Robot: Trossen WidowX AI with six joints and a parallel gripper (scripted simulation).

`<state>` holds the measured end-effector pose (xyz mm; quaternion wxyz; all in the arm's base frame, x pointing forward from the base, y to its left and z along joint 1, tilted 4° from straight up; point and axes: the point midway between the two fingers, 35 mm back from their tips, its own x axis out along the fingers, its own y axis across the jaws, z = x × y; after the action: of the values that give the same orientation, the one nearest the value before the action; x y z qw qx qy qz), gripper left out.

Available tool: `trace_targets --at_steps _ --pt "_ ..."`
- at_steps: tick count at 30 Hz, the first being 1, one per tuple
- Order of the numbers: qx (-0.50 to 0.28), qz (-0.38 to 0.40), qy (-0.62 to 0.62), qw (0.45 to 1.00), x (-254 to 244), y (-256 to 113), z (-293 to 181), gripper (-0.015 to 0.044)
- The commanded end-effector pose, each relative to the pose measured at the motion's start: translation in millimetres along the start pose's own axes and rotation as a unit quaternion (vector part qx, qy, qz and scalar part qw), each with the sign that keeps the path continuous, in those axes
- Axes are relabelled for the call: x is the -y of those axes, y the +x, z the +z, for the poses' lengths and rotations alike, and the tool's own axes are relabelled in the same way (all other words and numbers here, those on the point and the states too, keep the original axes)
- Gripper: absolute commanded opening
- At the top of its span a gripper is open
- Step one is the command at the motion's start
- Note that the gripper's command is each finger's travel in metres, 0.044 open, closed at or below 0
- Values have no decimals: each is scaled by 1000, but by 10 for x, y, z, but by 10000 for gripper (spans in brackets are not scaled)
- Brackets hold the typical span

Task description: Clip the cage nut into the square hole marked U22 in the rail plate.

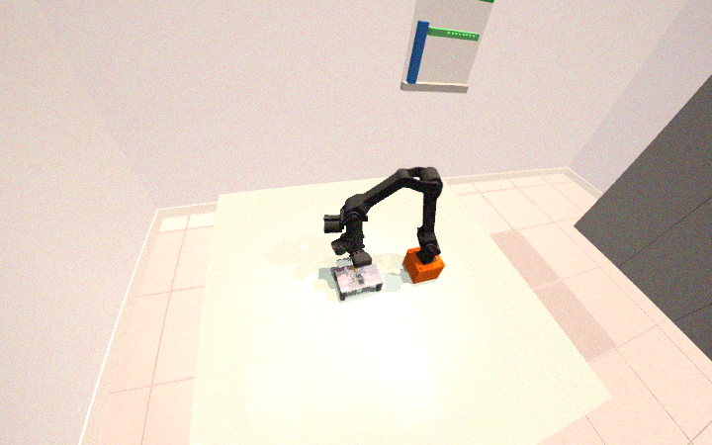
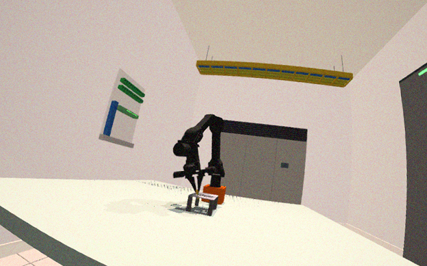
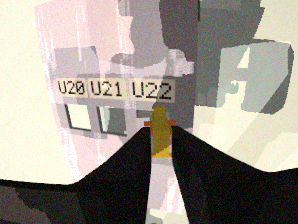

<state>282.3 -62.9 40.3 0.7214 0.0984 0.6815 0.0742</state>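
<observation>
Lining up the cage nut (image 2: pixel 197 191) (image 3: pixel 160 131) with the U22 hole (image 3: pixel 145 114), looks like the insertion step. End effector (image 1: pixel 355 266) (image 2: pixel 197 190) (image 3: pixel 160 133) nearly closed, gripping the nut, which sits over/at the near side of the hole in wrist view; seating can't tell. Next: likely a small alignment fix, wings kept squeezed, straight down, then release and back off. Rail plate (image 1: pixel 367 282) (image 2: pixel 205 195) (image 3: pixel 60 145) stands on short legs on a pale worktop (image 1: pixel 294 340) (image 2: pixel 231 242), orange base block (image 1: pixel 426 272) (image 2: pixel 221 193) near. Room: pale walls, tiled floor, dark cabinet (image 1: pixel 662 210), wall board (image 1: pixel 446 60) (image 2: pixel 122 125).
</observation>
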Motion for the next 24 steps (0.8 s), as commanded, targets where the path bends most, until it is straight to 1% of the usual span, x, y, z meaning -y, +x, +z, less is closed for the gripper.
trace_targets --at_steps 1,24 --pt "4 -5 0 1000 -2 -23 6 28" --pt "4 -28 0 1000 -21 -21 7 28"
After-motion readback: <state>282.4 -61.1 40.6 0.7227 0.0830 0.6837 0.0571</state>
